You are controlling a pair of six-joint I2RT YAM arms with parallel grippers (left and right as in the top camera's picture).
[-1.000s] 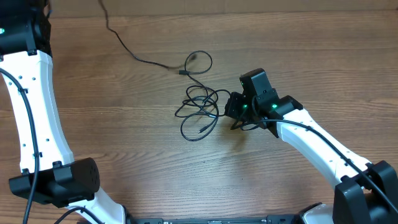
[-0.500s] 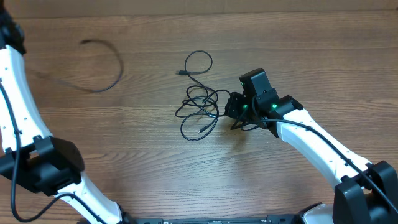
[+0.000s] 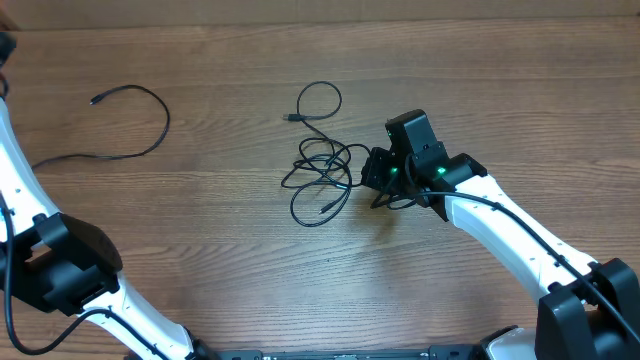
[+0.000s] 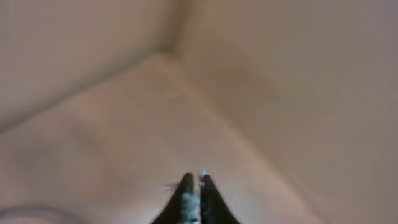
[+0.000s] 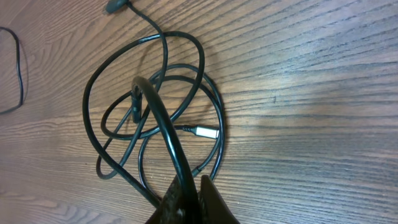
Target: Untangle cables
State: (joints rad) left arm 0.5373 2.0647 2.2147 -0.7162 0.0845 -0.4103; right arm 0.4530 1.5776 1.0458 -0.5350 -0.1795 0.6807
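A tangled bundle of thin black cables [image 3: 322,172] lies at the table's middle, with a small loop [image 3: 320,100] above it. My right gripper [image 3: 378,192] sits at the bundle's right edge. In the right wrist view it [image 5: 189,186] is shut on one black strand that arches up over the coils [image 5: 155,106]; a silver plug [image 5: 208,132] lies inside them. A separate cable [image 3: 135,125] lies far left, its plug free and its other end running behind my left arm. My left gripper [image 4: 194,180] is shut and blurred, raised off the table and out of the overhead view.
The wooden table [image 3: 480,90] carries only the cables. My left arm's white link [image 3: 30,200] runs down the left edge. My right arm [image 3: 510,240] reaches in from the lower right.
The long cable that ran from the bundle to the top edge has swept left, clear of the bundle. My left arm swung left. The right gripper and bundle have not moved.
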